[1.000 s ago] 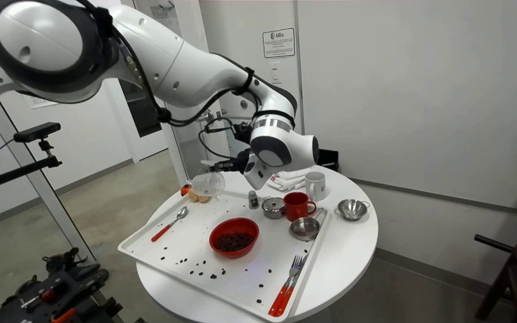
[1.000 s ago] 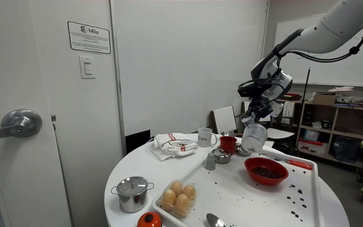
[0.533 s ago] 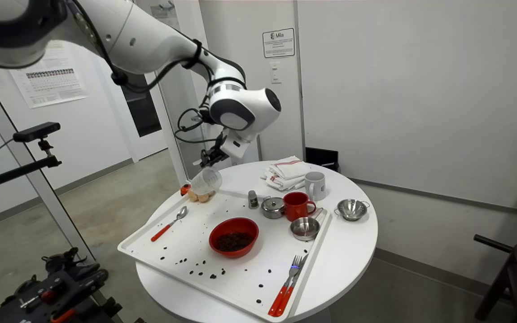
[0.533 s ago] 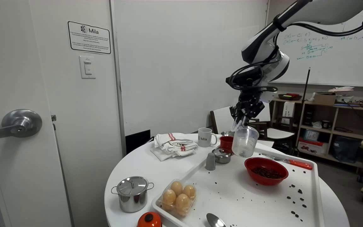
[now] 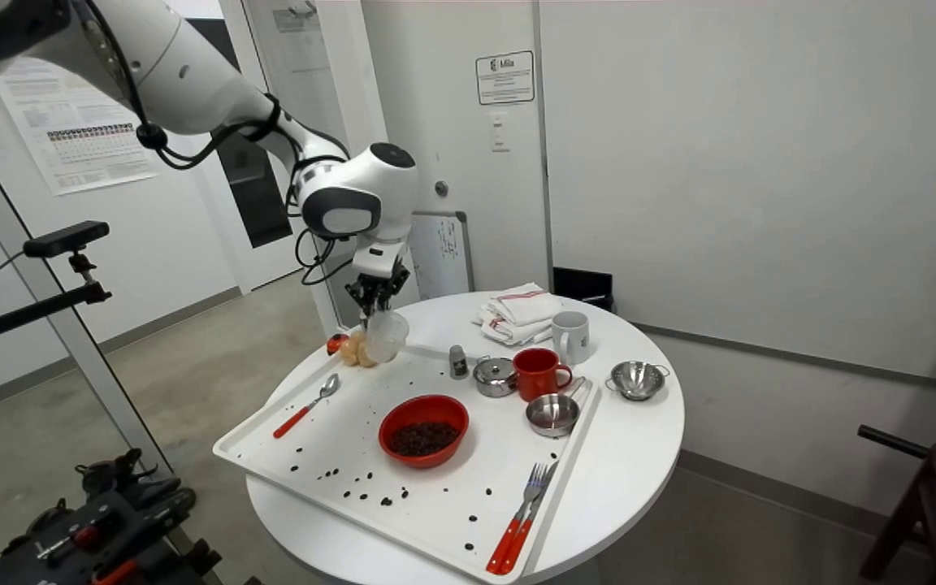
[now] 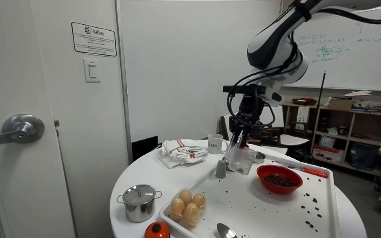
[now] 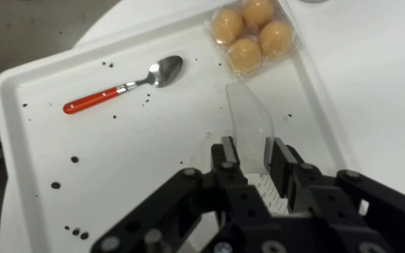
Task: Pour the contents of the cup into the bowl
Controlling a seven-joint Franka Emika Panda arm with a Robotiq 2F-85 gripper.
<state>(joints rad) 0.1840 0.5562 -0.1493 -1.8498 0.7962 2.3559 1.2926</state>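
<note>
Black two-finger gripper [image 7: 251, 151], fingers down, pads pinching the curved handle [image 7: 249, 112] of a clear plastic measuring cup [image 6: 242, 162] with printed graduations. Cup leaning, right of centre in an exterior view; left of the bowl there and apart from it. Its inside too faint to read.

Wide, shallow, round red bowl [image 5: 427, 409], lower centre in an exterior view, upright on a white rectangular tray [image 5: 427, 528]; small dark beans [image 5: 422, 439] in it, more strewn loose on the tray.

Top of wrist view: four tan eggs [image 7: 244, 55] in clear plastic at a tray corner. Upper left: red-handled metal spoon [image 7: 120, 90].

Right of centre, in an exterior view: lidded steel pot [image 5: 494, 380], red mug [image 5: 535, 375], shallow steel pan [image 5: 552, 416], bunched. Below, red-handled fork [image 5: 509, 536] and knife [image 5: 519, 543] side by side. Steel colander [image 5: 638, 382] beyond the tray, on the round white table [image 5: 622, 455].
</note>
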